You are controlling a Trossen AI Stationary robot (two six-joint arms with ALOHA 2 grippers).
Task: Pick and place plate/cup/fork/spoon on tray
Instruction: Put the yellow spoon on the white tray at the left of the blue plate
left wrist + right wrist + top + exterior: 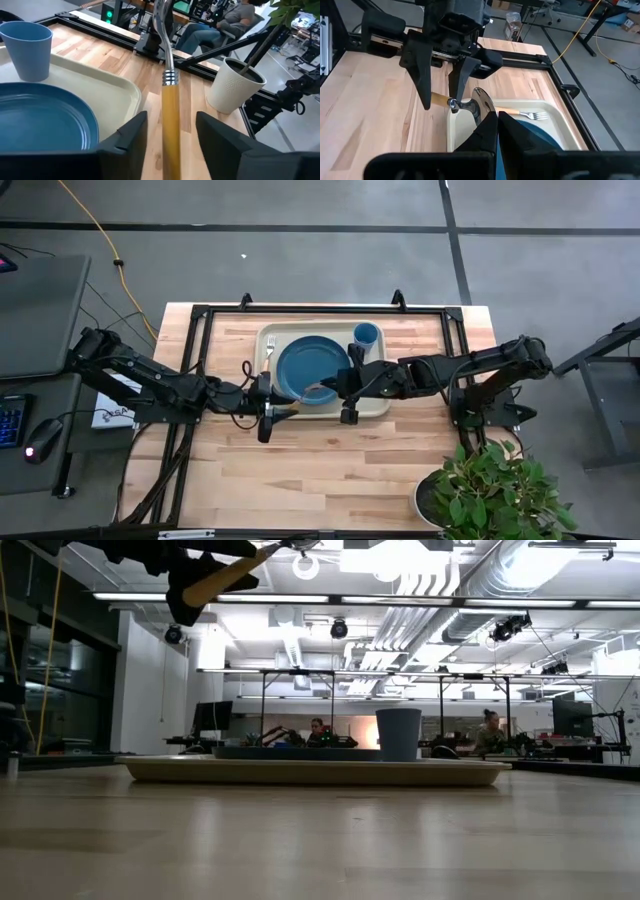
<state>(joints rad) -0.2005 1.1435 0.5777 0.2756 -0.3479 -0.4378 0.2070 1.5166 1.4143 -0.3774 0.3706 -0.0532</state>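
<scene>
The spoon point(312, 390), with an orange handle and a silver bowl, hangs in the air over the tray's near left corner, between my two grippers. My right gripper point(492, 120) is shut on its bowl end. My left gripper point(170, 135) is open, one finger on each side of the orange handle point(170, 125), with a gap on both sides. The dark blue plate point(310, 365) lies in the cream tray point(378, 408). The light blue cup point(366, 335) stands at the tray's far right. The fork point(268, 352) lies on the tray left of the plate. My right gripper pinches the spoon's silver bowl point(481, 102) between its two fingertips, coming level from the table's right side. The spoon is lifted clear, and its handle points toward the table's left, into my left gripper's open fingers.
A potted plant in a white pot point(480, 490) stands at the table's near right corner. A black frame point(200, 340) runs around nearly the whole table top. Bare wood point(320, 470) lies near of the tray. People sit in the room beyond.
</scene>
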